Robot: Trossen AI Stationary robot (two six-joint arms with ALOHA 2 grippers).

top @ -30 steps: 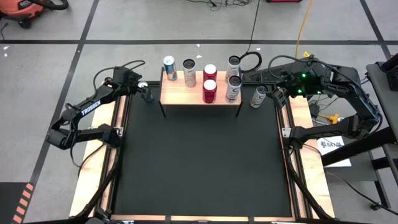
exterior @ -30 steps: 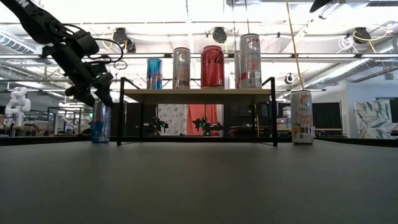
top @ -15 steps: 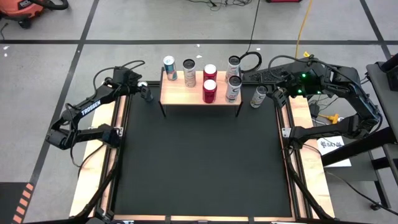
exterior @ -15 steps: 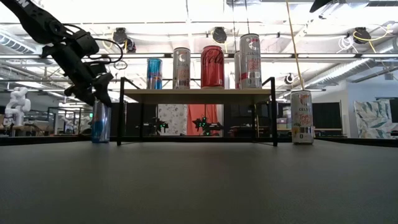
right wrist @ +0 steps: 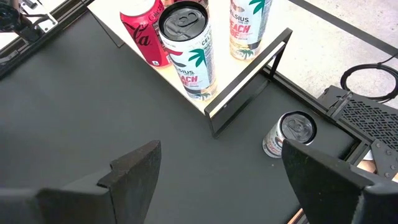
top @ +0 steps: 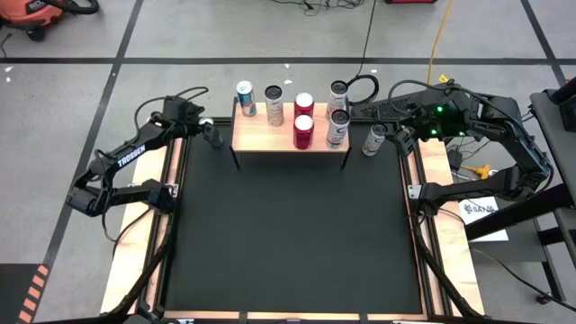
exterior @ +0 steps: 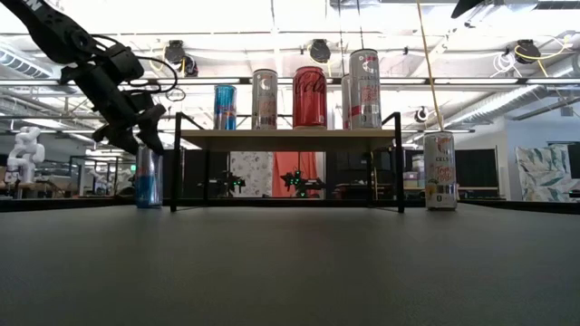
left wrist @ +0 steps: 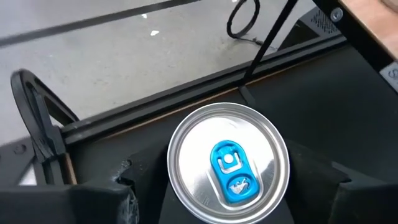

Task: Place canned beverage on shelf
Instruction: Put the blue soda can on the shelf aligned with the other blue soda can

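A blue can [exterior: 149,177] with a silver top and blue tab [left wrist: 229,165] stands upright on the black mat, just left of the shelf [top: 270,137]. My left gripper [exterior: 143,140] is shut on its upper part. The shelf [exterior: 290,139] carries several cans. A white-and-peach can [top: 373,139] stands on the mat right of the shelf. My right gripper [right wrist: 217,180] hangs open above the table's far right corner, with that can [right wrist: 289,134] below and beyond its fingers. My left gripper pinches the blue can between its two fingers [left wrist: 118,193], one on each side of the can's upper wall just under the rim [left wrist: 176,186]. The fingers slant down at it from the table's far left. The can stays upright with its base on the mat.
The shelf's black legs [exterior: 174,163] stand close beside the held can. The table's wooden side strips [top: 166,162] and black frame rails run along both edges. The black mat [top: 288,234] lies in front of the shelf. Cables lie on the floor beyond the far edge.
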